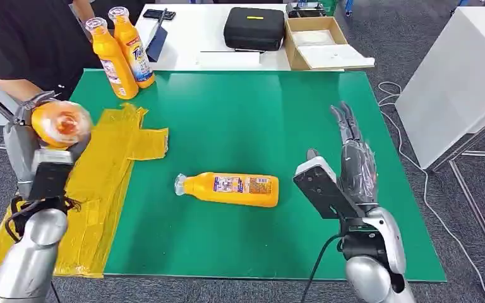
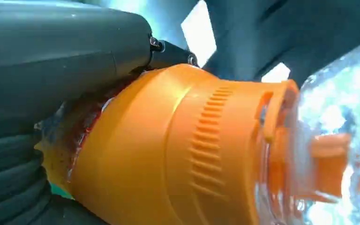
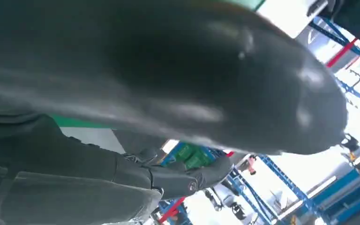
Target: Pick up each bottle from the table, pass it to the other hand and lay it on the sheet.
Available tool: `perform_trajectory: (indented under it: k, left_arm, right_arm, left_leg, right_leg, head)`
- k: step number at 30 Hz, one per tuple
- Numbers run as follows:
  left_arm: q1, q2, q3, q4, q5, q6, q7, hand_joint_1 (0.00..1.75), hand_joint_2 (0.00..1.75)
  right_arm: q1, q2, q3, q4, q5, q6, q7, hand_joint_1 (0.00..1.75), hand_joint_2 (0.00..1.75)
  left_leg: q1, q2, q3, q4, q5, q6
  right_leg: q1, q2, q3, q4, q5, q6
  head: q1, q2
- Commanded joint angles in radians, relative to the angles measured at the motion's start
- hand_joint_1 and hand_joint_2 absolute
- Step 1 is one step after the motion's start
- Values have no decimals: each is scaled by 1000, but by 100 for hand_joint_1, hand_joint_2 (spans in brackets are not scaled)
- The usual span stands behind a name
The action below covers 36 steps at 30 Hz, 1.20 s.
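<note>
Gripping an orange bottle (image 1: 61, 124) above the yellow sheet (image 1: 98, 183), your robot's left hand (image 1: 35, 136) holds it raised, the bottle's end turned toward the head camera and slightly blurred. In the left wrist view you see the same bottle (image 2: 178, 154) close up, its ribbed orange shoulder wedged against the thick grey thumb (image 2: 61, 51), with the clear cap end pointing away from the hand. The sheet lies crumpled on the green table (image 1: 259, 113), spread beneath and just inward of the left hand and running back toward the robot's near left corner.

A second orange bottle (image 1: 230, 189) lies on its side on the bare green surface between your two hands, nearer the right one, its cap pointing toward the sheet and apart from it. Your right hand (image 1: 352, 161) is raised high above the table, to the right of that bottle without touching it, holding nothing, its dark fingers (image 1: 347, 123) extended and pointing away from the robot. The right wrist view gives you a blurred dark cover and part of the hand (image 3: 168, 178).

Well beyond the left hand, at the far left corner of the table, two more orange bottles (image 1: 120, 53) stand upright, touching each other. A person in a dark top (image 1: 31, 44) stands just behind them. Farther back, a white table (image 1: 189, 38) carries a black case (image 1: 254, 28) and an open cardboard box (image 1: 322, 44).
</note>
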Motion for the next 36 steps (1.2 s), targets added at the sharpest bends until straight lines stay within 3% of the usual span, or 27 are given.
perform_trajectory:
  k: [1, 4, 7, 10, 17, 21, 31, 32, 33, 34, 36]
  left_arm:
    - [-75, 25, -108, 77, -87, 49, 22, 175, 175]
    - [-85, 55, -154, 188, -246, 108, 65, 175, 175]
    - [-160, 72, -206, 417, -394, 68, 154, 175, 175]
    - [-211, 68, -242, 647, -422, 109, 162, 175, 175]
    - [-258, 45, -277, 929, -543, 135, 246, 175, 175]
    - [-258, 45, -277, 929, -543, 135, 246, 175, 175]
    - [-272, 13, -258, 1160, -606, 117, 357, 175, 175]
    - [-273, 10, -258, 1167, -607, 109, 359, 148, 175]
    - [-272, 4, -253, 1170, -602, 101, 361, 0, 175]
    - [-271, -5, -250, 1171, -595, 74, 344, 0, 0]
    - [-275, -23, -237, 1159, -572, 48, 322, 0, 0]
  right_arm:
    - [-16, -47, -5, 37, -15, 26, 3, 0, 0]
    - [-39, -74, 18, 77, -45, 52, 2, 0, 0]
    - [-114, -75, 44, 133, -101, 92, 1, 0, 0]
    - [-139, -93, 61, 141, -124, 90, 3, 0, 0]
    - [-166, -125, 117, 159, -168, 87, -6, 0, 0]
    - [-166, -125, 117, 159, -168, 87, -6, 0, 0]
    - [-203, -132, 168, 179, -192, 99, -10, 0, 0]
    - [-200, -135, 169, 178, -192, 100, -9, 0, 0]
    - [-199, -138, 170, 178, -190, 103, -7, 0, 0]
    - [-197, -146, 174, 181, -184, 109, 0, 0, 0]
    - [-204, -150, 184, 201, -169, 117, 6, 0, 0]
  left_leg:
    - [-1, -4, 5, 0, -2, -1]
    - [-1, -1, 6, -1, -1, -1]
    - [-1, -2, 6, -2, 0, -1]
    - [-2, -2, 9, -1, 0, -3]
    - [0, 1, 6, -1, 1, -3]
    - [0, 1, 5, -1, 0, -3]
    - [0, 1, 4, -1, 0, -3]
    - [0, 0, 2, -1, 1, -3]
    - [0, 0, 0, -1, 1, -2]
    - [0, 0, 1, 0, 0, -3]
    - [-1, -1, 1, -1, 1, -2]
  right_leg:
    - [-1, -4, 7, 0, -3, 1]
    - [-1, -2, 6, -1, -2, 0]
    - [-1, -3, 6, -1, -1, 0]
    - [-2, -4, 9, 0, -1, 0]
    - [-1, 0, 5, 0, 1, -2]
    - [-1, 1, 4, 0, 1, -2]
    - [-1, 0, 4, 0, 0, -2]
    - [-1, 0, 2, 0, 1, -2]
    - [-1, 0, 0, 0, 1, -2]
    - [0, -1, 1, 0, 1, -2]
    - [-1, -1, 1, 0, 1, -2]
  head:
    - [0, 0]
    - [0, 0]
    - [-1, 0]
    - [0, 0]
    - [0, 0]
    - [0, 0]
    - [0, 0]
    - [0, 0]
    - [0, 0]
    - [0, 0]
    - [0, 0]
